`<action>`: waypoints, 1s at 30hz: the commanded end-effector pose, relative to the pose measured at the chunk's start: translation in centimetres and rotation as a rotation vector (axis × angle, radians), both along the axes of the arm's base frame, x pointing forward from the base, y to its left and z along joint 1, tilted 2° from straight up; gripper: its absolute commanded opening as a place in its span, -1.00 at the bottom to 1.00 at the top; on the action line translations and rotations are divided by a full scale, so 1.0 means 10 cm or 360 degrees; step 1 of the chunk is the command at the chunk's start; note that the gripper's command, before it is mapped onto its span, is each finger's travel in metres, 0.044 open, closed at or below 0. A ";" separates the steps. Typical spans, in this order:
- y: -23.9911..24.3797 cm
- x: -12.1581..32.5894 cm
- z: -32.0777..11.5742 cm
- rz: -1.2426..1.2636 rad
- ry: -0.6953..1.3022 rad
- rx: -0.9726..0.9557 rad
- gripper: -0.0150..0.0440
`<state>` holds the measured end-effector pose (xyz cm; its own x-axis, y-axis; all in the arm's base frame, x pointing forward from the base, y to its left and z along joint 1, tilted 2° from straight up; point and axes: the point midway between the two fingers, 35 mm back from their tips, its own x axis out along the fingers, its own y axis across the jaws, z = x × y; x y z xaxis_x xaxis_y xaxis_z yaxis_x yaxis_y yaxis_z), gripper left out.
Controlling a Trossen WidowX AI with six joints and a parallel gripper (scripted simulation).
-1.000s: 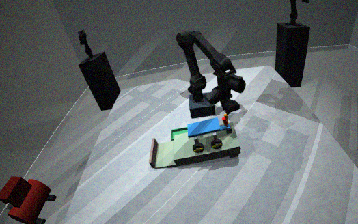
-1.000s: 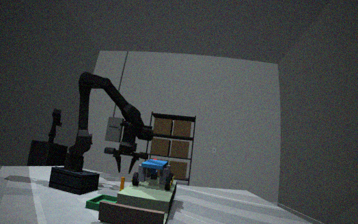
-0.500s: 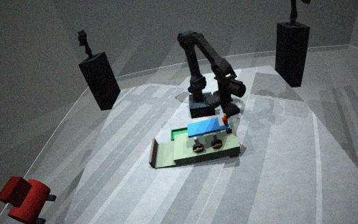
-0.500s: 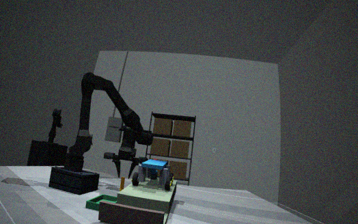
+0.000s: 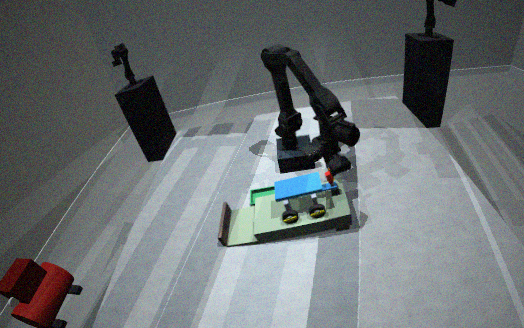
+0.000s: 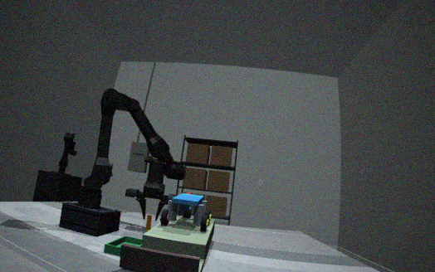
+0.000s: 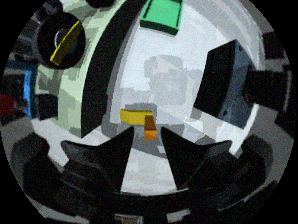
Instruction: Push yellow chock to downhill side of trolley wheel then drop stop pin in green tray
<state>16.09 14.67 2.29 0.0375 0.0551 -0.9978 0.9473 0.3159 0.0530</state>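
The trolley with a blue deck (image 5: 299,186) (image 6: 188,199) stands on the pale green ramp (image 5: 265,216) (image 6: 176,245) (image 7: 70,117). The red-headed stop pin (image 5: 329,177) (image 7: 7,104) is upright at its uphill end. The yellow chock (image 7: 131,116) lies on the table between the ramp and the arm's base; its orange handle (image 6: 148,224) (image 7: 150,134) stands up. My gripper (image 6: 150,219) (image 7: 147,129) points down, partly open and empty, above the chock, with the handle showing between the fingertips in the wrist view. The top view hides the chock and fingertips. The green tray (image 5: 262,190) (image 6: 112,250) (image 7: 162,27) is beside the ramp.
The arm's dark base block (image 5: 300,162) (image 6: 89,220) (image 7: 215,82) stands on the other side of the chock from the ramp. A brown end board (image 5: 224,224) (image 6: 159,259) crosses the ramp's low end. The trolley's deck and wheels are close beside the gripper.
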 end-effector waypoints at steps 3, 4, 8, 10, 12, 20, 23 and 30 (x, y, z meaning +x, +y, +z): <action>-0.01 -0.01 -0.11 -0.0009 0.0007 -0.0013 0.15; -0.01 -0.01 -0.12 -0.0009 0.0007 -0.0013 0.15; -0.01 -0.01 -0.19 -0.0009 0.0007 -0.0013 0.15; -0.01 -0.01 -0.22 -0.0009 0.0007 -0.0013 0.15; -0.01 -0.01 -0.23 -0.0009 0.0007 -0.0013 0.15; 0.00 0.00 -0.20 0.0000 0.0005 -0.0004 -0.25; 0.00 0.00 -0.20 0.0000 0.0005 -0.0004 -0.32; 0.00 0.00 -0.13 -0.0003 0.0006 -0.0007 -0.49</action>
